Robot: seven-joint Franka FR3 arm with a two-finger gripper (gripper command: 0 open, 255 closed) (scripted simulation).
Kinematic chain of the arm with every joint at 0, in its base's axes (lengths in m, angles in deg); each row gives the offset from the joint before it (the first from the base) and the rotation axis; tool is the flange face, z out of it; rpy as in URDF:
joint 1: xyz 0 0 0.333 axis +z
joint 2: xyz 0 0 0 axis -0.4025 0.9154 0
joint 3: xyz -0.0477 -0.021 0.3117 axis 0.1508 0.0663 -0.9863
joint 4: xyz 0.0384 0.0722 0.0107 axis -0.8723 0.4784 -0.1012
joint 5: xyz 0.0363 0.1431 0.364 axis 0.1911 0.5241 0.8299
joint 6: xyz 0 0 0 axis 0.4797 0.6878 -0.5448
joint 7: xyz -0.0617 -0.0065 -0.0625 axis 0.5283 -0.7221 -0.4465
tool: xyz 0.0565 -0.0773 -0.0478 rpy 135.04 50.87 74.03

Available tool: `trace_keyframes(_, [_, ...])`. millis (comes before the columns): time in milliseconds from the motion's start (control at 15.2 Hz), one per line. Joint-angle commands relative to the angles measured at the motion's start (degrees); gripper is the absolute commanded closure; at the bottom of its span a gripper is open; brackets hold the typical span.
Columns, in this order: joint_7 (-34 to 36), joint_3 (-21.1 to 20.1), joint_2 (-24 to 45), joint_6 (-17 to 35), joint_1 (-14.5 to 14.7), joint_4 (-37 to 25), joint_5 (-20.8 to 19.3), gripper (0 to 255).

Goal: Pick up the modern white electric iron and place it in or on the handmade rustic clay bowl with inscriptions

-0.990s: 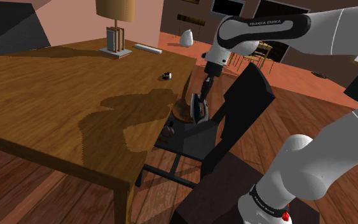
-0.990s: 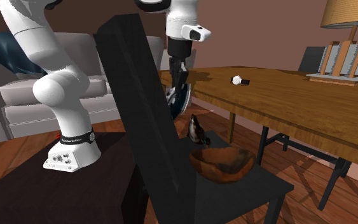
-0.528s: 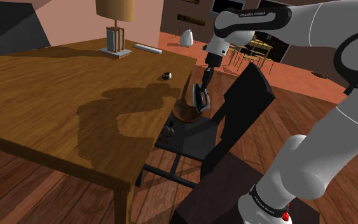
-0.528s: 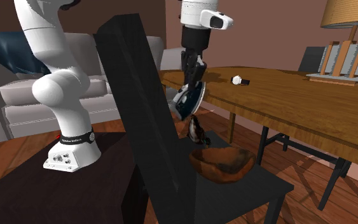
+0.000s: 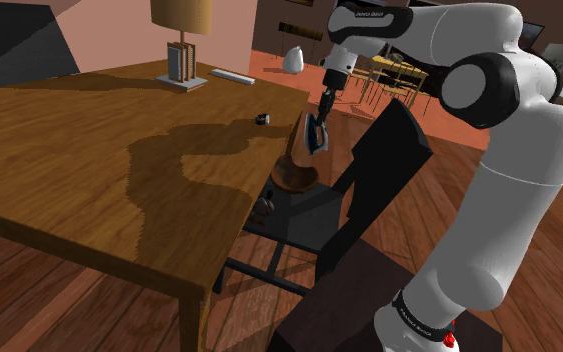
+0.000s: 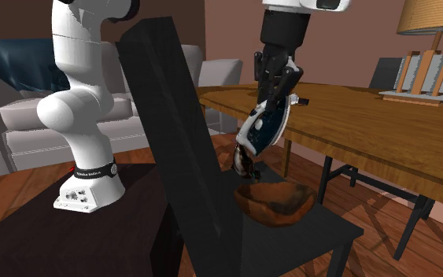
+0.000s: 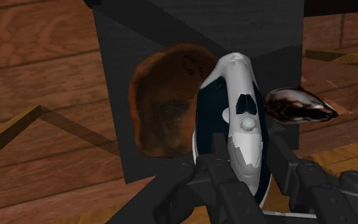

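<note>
My gripper (image 5: 322, 110) (image 6: 279, 93) is shut on the white and dark blue iron (image 5: 316, 134) (image 6: 264, 130), which hangs tilted with its nose down. In the wrist view the black fingers (image 7: 212, 167) clasp the iron (image 7: 238, 121) from both sides. The brown clay bowl (image 5: 291, 178) (image 6: 275, 202) (image 7: 161, 102) sits on the black chair's seat (image 6: 322, 228). The iron hangs above the seat, up over the bowl's near rim and apart from it.
A dark glossy object (image 6: 245, 161) (image 7: 298, 105) lies on the seat beside the bowl. The tall black chair back (image 5: 384, 165) (image 6: 168, 142) rises close by the arm. The wooden table (image 5: 89, 150) (image 6: 369, 126) edges the chair, carrying a small object (image 5: 262, 120) and a lamp (image 5: 181, 40).
The gripper has lifted the iron higher above the seat and carried it toward the second exterior view's right, closer to above the bowl. The grip stays shut.
</note>
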Motion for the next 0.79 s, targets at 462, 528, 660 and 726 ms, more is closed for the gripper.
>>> trace_keyframes(462, [-2.8, 0.3, 4.9, 2.5, -1.7, -1.4, 2.0, 255])
trace_keyframes(528, [-2.9, 0.3, 4.9, 3.2, -1.6, -0.6, 2.0, 255])
trace_keyframes(660, [-3.2, 0.2, 4.9, 4.7, -1.5, 0.9, 2.0, 255])
trace_keyframes(726, [-3.3, 0.2, 5.0, 5.4, -1.4, 1.6, 2.1, 255])
